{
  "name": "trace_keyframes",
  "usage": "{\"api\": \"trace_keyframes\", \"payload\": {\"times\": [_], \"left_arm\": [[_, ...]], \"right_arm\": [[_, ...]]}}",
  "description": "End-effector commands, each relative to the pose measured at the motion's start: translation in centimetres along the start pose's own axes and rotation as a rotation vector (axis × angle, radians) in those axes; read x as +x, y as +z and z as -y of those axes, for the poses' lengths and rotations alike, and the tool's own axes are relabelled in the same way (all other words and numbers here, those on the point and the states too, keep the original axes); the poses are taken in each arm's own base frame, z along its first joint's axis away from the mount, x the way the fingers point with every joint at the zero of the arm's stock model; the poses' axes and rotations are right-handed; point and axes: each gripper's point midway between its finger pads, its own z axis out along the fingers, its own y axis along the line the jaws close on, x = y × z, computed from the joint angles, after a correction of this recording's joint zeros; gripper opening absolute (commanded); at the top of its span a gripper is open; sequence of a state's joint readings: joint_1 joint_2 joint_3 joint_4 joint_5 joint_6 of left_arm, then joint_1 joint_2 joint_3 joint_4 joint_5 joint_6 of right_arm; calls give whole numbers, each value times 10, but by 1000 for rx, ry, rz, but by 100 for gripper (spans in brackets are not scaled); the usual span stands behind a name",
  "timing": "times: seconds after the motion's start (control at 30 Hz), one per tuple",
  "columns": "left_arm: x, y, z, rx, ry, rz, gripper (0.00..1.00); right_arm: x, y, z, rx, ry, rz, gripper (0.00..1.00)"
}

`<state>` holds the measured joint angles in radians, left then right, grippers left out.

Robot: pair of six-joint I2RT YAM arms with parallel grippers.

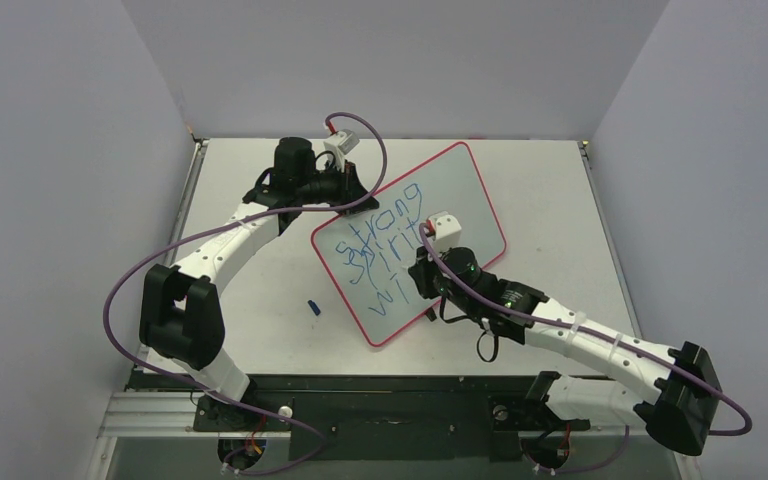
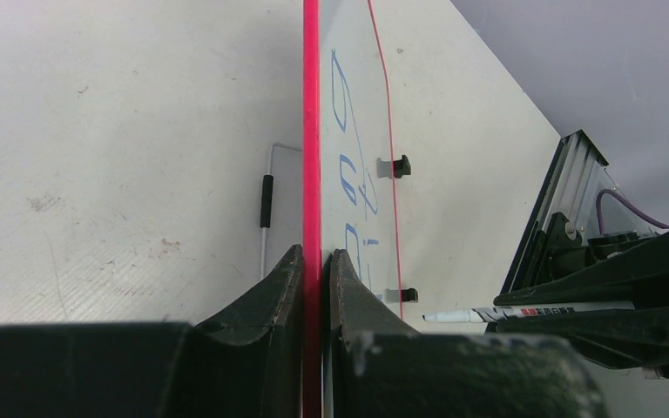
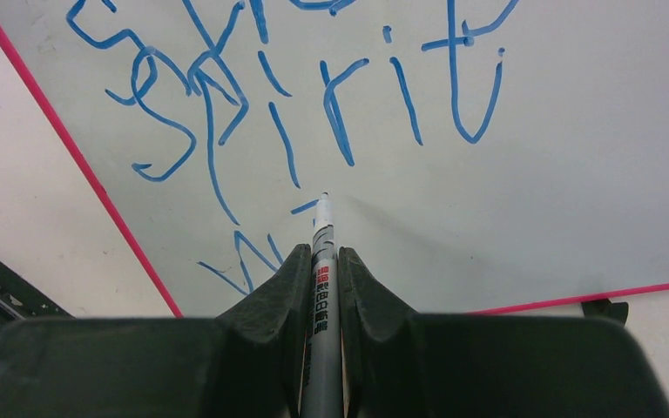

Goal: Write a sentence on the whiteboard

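Note:
The whiteboard [image 1: 465,190] lies tilted on the table, pale with a red-pink rim. The sentence [image 1: 380,245] is blue handwriting reading "strong" and "spirit", with a third line starting "w" below. My left gripper [image 1: 346,206] is shut on the board's upper-left rim; in the left wrist view its jaws [image 2: 316,254] pinch the red edge of the whiteboard [image 2: 311,131]. My right gripper [image 1: 424,276] hangs over the third line, shut on a grey marker [image 3: 322,228]. The marker tip sits just above the whiteboard [image 3: 557,174], under "spirit" in the sentence [image 3: 340,113]. The marker [image 2: 531,312] also shows from the side.
A small blue cap [image 1: 313,307] lies on the table left of the board's lower corner. A thin wire leg with a black sleeve [image 2: 266,200] sticks out beside the rim, and black clips [image 2: 402,165] sit on the far edge. Grey walls enclose the table.

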<state>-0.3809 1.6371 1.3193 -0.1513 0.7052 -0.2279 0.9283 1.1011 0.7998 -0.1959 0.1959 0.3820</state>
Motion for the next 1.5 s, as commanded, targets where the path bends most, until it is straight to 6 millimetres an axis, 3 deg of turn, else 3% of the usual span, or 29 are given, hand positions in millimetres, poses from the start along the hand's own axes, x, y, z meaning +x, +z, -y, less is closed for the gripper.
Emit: {"api": "trace_keyframes", "payload": {"times": [0.0,0.77,1.03,1.27,1.47], "left_arm": [[2,7,4,16,96,-11,0],[4,6,4,11,96,-13,0],[3,6,4,10,99,-12,0],[3,6,5,11,100,-10,0],[2,5,5,10,101,-9,0]], "right_arm": [[7,0,7,19,21,-1,0],[31,24,6,23,5,-57,0],[36,25,22,64,7,-66,0],[32,24,42,110,22,-70,0],[28,22,47,123,18,-72,0]]}}
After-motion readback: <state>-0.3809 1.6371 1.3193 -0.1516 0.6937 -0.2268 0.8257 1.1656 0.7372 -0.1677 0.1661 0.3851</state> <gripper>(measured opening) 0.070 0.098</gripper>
